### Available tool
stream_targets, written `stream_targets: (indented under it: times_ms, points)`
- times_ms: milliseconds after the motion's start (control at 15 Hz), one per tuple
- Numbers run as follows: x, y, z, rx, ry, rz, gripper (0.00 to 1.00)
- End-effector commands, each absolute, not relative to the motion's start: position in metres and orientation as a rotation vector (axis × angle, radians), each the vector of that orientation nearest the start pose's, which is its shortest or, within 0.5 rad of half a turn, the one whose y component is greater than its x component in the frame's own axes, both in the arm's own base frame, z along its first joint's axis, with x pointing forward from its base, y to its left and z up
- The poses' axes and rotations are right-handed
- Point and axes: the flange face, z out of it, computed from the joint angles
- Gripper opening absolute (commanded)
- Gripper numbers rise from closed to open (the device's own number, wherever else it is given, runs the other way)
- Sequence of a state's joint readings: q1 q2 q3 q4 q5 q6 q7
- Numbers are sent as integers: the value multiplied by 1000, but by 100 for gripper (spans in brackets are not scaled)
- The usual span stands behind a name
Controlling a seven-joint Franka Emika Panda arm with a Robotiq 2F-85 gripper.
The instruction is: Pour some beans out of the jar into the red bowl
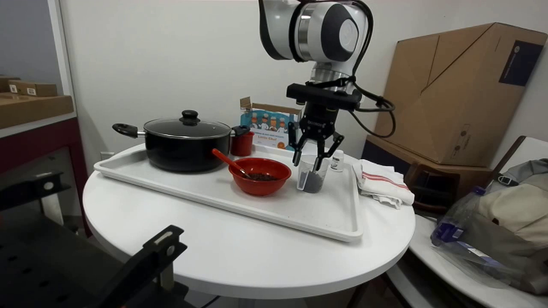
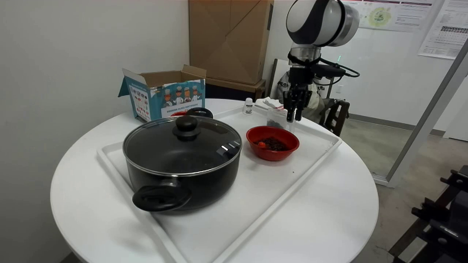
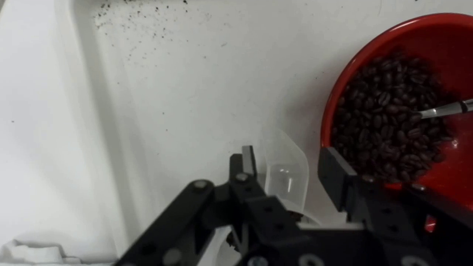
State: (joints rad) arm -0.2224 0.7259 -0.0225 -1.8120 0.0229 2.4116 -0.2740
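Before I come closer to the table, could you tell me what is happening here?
A robot arm hangs over a clear jar with dark contents. Its gripper is open around part of the jar and does not hold it yet. The jar stands upright on the white tray, with nothing being poured. Beside it, the red bowl already holds dark beans, with a lidded pot farther along.

In an exterior view the red bowl hides the foot of the jar, most of which the blurred gripper covers in the wrist view, but the other exterior view shows they don't touch. Dark specks at one corner of the tray are too small to name; at its far corner I can't read the print on the white bottle. Along the edge from there, the pot hides all but a sliver of the red cup in an exterior view.
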Motion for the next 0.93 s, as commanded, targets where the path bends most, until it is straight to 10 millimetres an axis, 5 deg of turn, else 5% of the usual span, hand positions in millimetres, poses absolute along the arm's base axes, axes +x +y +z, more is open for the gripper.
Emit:
stream_targets:
  times_ms: [0, 267, 400, 533, 867]
  points:
    - [622, -152, 127, -3116, -40, 187, 76]
    - [623, -155, 125, -3119, -39, 186, 95]
    - [622, -157, 123, -3121, -43, 188, 63]
    - [622, -158, 122, -3123, -42, 190, 56]
    - [623, -156, 121, -3127, -62, 193, 19]
